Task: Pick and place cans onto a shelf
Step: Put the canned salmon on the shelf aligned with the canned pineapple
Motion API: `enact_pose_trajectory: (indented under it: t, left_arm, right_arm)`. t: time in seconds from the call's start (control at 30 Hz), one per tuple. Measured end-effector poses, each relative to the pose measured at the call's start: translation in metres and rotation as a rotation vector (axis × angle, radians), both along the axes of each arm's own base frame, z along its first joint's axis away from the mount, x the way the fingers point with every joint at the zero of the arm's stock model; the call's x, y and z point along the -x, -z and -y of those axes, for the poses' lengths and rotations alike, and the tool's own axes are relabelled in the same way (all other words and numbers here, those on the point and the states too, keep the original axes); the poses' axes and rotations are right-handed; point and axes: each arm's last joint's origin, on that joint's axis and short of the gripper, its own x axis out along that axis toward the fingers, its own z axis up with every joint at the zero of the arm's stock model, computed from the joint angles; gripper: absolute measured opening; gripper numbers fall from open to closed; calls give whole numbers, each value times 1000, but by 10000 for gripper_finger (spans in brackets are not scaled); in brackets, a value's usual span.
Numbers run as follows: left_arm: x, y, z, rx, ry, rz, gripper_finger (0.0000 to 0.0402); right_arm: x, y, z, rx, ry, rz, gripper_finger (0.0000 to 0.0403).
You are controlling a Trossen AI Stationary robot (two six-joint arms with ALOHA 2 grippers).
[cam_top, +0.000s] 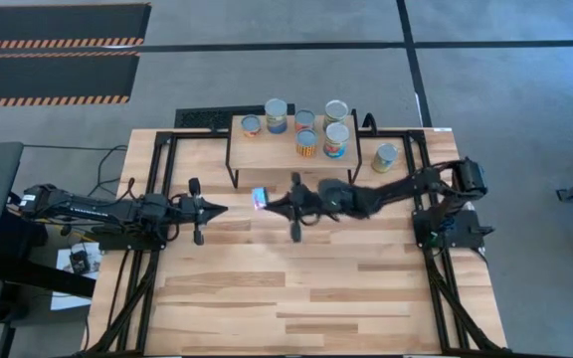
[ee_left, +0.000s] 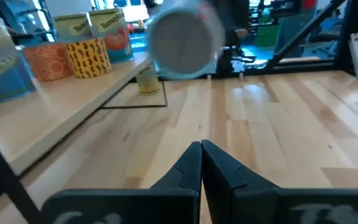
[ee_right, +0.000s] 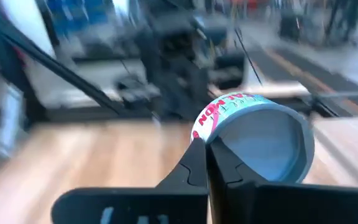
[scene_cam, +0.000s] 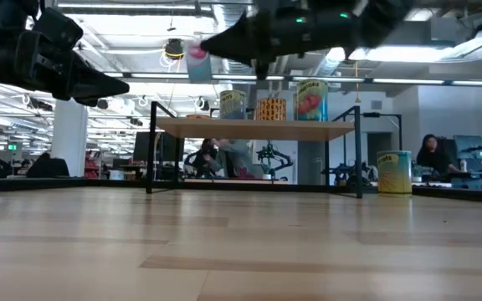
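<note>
We see the right gripper (cam_top: 268,202) carrying a small can (cam_top: 259,197) above the table (cam_top: 316,298), just before the shelf (cam_top: 267,151), jaws pinching its rim. Rigid, smooth and light, it could swivel; a grip across the body seems safer. The left gripper (cam_top: 219,209) waits nearby, jaws closed.

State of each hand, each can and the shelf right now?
Right hand: shut on blue can, held aloft sideways.
Left hand: shut, empty, off the table.
Shelf: holds six upright cans.
Yellow can: upright on table beside shelf.
</note>
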Motion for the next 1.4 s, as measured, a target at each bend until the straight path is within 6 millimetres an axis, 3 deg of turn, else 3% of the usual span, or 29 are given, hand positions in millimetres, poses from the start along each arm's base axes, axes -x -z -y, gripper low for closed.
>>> enact_pose_trajectory:
  t: [0.23, 0.43, 0.6, 0.87, 1.17, 1.4]
  left_arm:
    - [0, -3, -2, -66, -43, 22, 0]
    - [0, -3, -5, -43, -36, 26, 0]
    - [0, -4, -8, -11, -61, 36, 0]
    - [0, -3, -9, -10, -66, 22, 0]
    - [0, -1, -9, -11, -64, 10, 0]
    - [0, -2, -9, -14, -65, 12, 0]
  right_arm:
    - [-18, -60, 46, 172, 53, -325, 3]
    - [-40, -83, 82, 244, 30, -472, 3]
    - [-65, -78, 97, 317, -24, -610, 4]
    - [-89, -74, 112, 374, -71, -732, 4]
    - [-94, -61, 125, 415, -46, -805, 5]
    - [-94, -62, 126, 433, -48, -792, 11]
